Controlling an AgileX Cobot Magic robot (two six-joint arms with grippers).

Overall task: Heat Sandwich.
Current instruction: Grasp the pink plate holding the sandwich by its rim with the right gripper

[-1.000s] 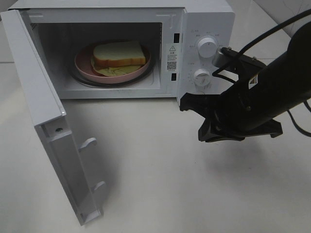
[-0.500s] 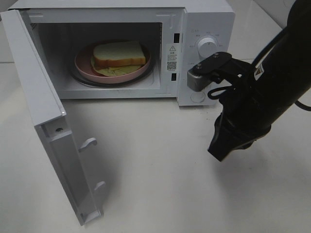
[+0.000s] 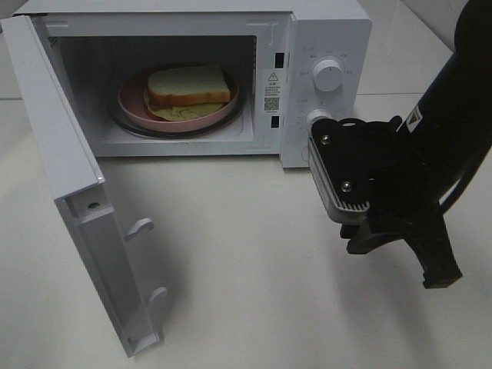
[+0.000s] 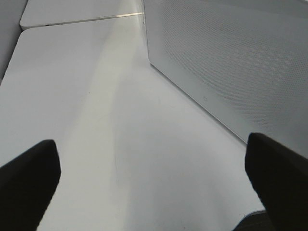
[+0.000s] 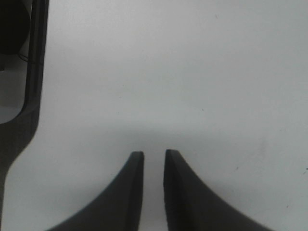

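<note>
The small stacked sandwich (image 3: 188,86), white bread with a tan crust and pale yellow-green filling showing beneath, lies on a round pink plate (image 3: 131,104) inside the cavity of the white microwave oven (image 3: 327,23). The plate rests on the dark-rimmed turntable (image 3: 129,127) on the microwave's floor. The microwave's white door (image 3: 54,154) stands swung fully out from the hinge side of the cavity, its latch hooks facing the tabletop (image 3: 254,269) in front of the microwave. On the microwave's control panel, beside the cavity, the upper round white knob (image 3: 328,75) is fully visible, while the lower white knob (image 3: 317,119) is partly hidden behind the grey wrist camera block (image 3: 342,173) of the black right arm.

The right gripper (image 3: 440,277) hangs in front of the microwave's control-panel corner, pointing down at the tabletop and away from the microwave. In the right wrist view, the right gripper (image 5: 154,154) has its jaws drawn almost together, only a thin slit between them, with nothing held.

The left gripper (image 4: 154,163) appears only in the left wrist view, beside a white perforated panel (image 4: 231,57) of the microwave. Its jaws are spread wide and empty above the bare tabletop.
</note>
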